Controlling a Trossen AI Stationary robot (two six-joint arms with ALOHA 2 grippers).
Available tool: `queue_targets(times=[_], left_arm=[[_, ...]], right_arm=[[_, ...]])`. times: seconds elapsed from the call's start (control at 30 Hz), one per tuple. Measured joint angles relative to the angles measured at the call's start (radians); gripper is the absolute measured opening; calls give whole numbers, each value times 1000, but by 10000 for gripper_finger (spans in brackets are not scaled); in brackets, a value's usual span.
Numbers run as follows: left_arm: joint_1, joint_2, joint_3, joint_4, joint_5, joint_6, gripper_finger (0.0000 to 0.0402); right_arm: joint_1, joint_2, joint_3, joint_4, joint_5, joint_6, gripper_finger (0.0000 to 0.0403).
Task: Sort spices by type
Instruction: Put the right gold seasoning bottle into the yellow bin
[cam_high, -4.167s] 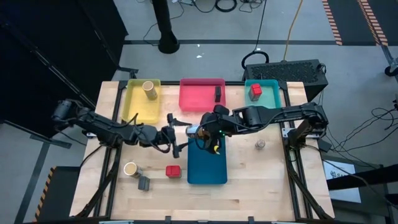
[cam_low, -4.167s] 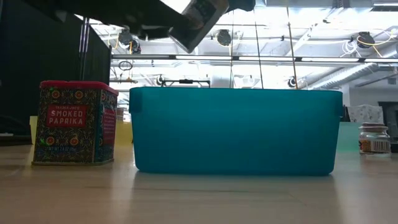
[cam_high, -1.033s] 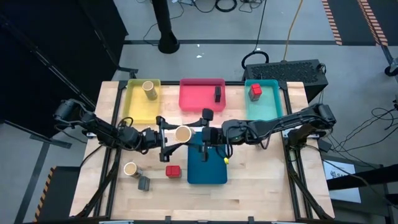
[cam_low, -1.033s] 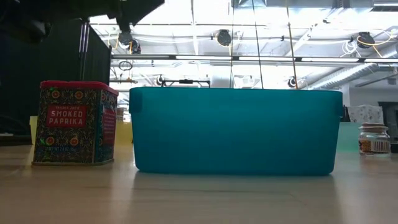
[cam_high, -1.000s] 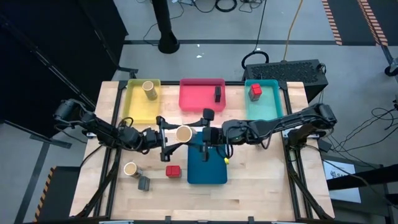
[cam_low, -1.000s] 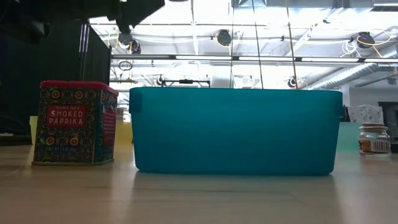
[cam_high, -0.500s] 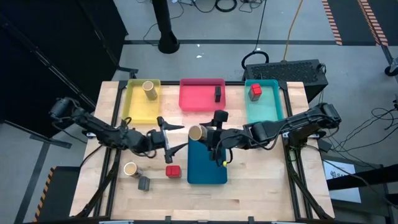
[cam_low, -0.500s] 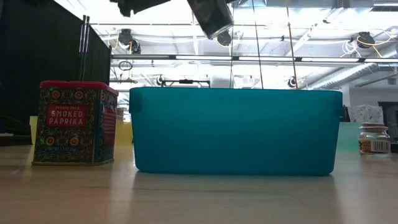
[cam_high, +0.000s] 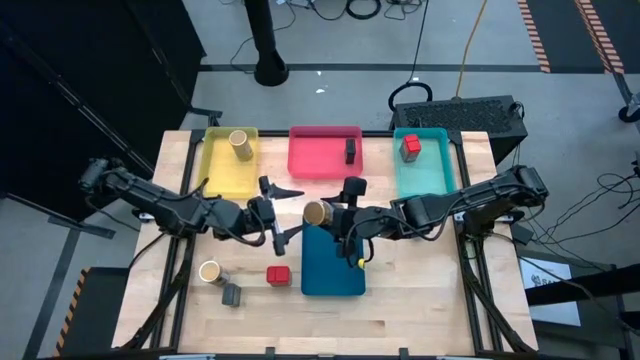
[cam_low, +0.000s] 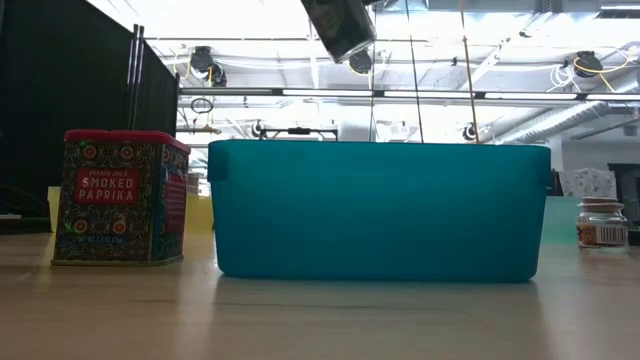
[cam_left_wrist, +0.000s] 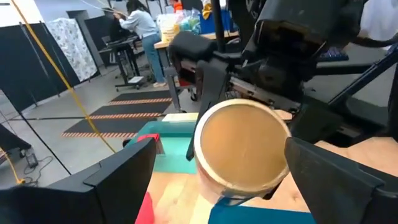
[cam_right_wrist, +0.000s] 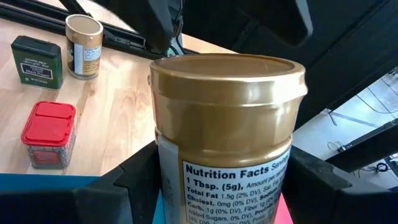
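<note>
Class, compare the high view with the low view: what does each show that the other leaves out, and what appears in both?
Only the high view shows the red tray, both arms, the left gripper with jaws open, and the dark box near the front. Only the low view shows the "Smoked Paprika" label on the red tin and the ceiling lights. Both show the blue bin, and the gold-lidded jar held above it in the right gripper.

The left arm reached in from the table's left edge, its left gripper (cam_high: 279, 211) near the table's middle with jaws spread wide and holding nothing. The right arm stretched in from the right, and the right gripper (cam_high: 335, 216) was clamped around a gold-lidded jar (cam_high: 317, 212).
</note>
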Motion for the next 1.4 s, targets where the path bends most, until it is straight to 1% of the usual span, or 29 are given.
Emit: queue_targets(times=[0.23, 0.33, 0.63, 0.87, 0.97, 1.1, 1.27, 1.4], left_arm=[[14, 36, 1, 31, 108, -21, 366], [16, 62, 1, 61, 113, -20, 366], [67, 123, 1, 164, 116, -30, 366], [84, 152, 1, 199, 199, -22, 366], [88, 176, 1, 226, 207, -16, 363], [88, 179, 1, 230, 207, 5, 339], [88, 179, 1, 229, 199, 14, 285], [88, 179, 1, 229, 192, 16, 281]], right_arm=[[-1, 0, 0, -7, -1, 0, 244], [0, 0, 0, -11, -2, 0, 245], [-1, 0, 0, -13, -2, 2, 245], [-1, 0, 0, -16, -4, 3, 246], [-1, 0, 0, -16, -4, 3, 246], [0, 0, 0, -15, -10, 5, 246], [0, 0, 0, -17, -10, 14, 246], [-1, 0, 0, -17, -10, 20, 248]])
